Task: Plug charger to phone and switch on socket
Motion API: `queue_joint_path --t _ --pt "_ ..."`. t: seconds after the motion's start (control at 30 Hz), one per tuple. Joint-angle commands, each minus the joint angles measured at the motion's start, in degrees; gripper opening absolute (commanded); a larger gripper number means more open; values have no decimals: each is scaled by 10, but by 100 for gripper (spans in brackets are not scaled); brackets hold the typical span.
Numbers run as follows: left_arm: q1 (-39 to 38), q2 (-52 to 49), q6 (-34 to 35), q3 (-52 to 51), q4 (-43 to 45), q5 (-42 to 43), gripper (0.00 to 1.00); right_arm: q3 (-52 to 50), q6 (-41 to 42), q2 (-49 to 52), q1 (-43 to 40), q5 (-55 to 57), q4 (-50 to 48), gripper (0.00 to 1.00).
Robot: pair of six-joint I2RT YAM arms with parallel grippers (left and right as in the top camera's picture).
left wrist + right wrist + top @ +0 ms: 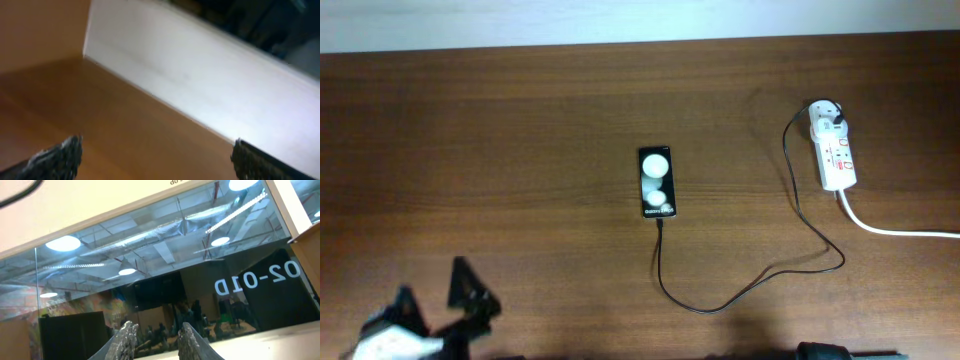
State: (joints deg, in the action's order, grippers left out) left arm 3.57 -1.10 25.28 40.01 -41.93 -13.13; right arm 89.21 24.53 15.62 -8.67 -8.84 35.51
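overhead, phone (656, 183): one flat black slab near the middle of the table (520, 150). Its long axis points away from the robot. The glossy face carries two white round spots, one beyond the other.
overhead, charger (760, 278): one thin black cable. Its tip meets the phone's near short edge. From there it loops toward the robot, swings right and climbs. It ends in a black plug seated at the far end of the socket.
overhead, socket (837, 150): one white power strip with small red marks, lying well to the right of the phone. Whether a switch is on cannot be told.
overhead, white cord (900, 232): one thick cord, leaving the socket's near end and running off the right edge.
overhead, left gripper (440, 297): at the lower left corner, well apart from the phone. Its two dark fingers are spread wide and hold nothing.
overhead, right arm (820, 351): only a dark piece shows at the bottom edge, and its gripper is hidden here.
left wrist, fingertips (60, 157): two, at opposite sides of the frame, with bare brown wood between them.
left wrist, white panel (200, 80): one, standing along the far side of the wood.
left wrist, task things: none in view.
right wrist, right gripper (157, 327): two dark fingers pointing upward, parted by a modest gap with nothing between them.
right wrist, window (150, 280): glass reflecting several ceiling lights, with mirrored white lettering at the right.
right wrist, task things: none in view.
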Motion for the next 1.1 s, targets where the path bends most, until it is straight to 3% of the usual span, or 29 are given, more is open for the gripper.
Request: queue_joint_path --t 0.0,0.07,0.17,0.27,0.47,0.73,1.07 --pt "2 7 -1 -147 137 33 99 14 -3 -3 5 5 2 34" --pt "2 7 -12 -222 214 33 99 15 -3 -3 5 5 2 35" --pt "2 7 -106 -289 294 90 99 15 -3 -7 5 5 2 37" --pt "2 6 -154 -322 328 130 99 14 -3 -17 4 5 3 37" --pt "2 6 -164 -374 387 130 99 0 -3 -68 4 5 11 37" --pt "2 2 -189 -395 372 119 99 -32 -3 -150 9 42 13 37" --pt "2 -3 -209 -395 372 119 99 -28 -3 -153 23 69 23 36"
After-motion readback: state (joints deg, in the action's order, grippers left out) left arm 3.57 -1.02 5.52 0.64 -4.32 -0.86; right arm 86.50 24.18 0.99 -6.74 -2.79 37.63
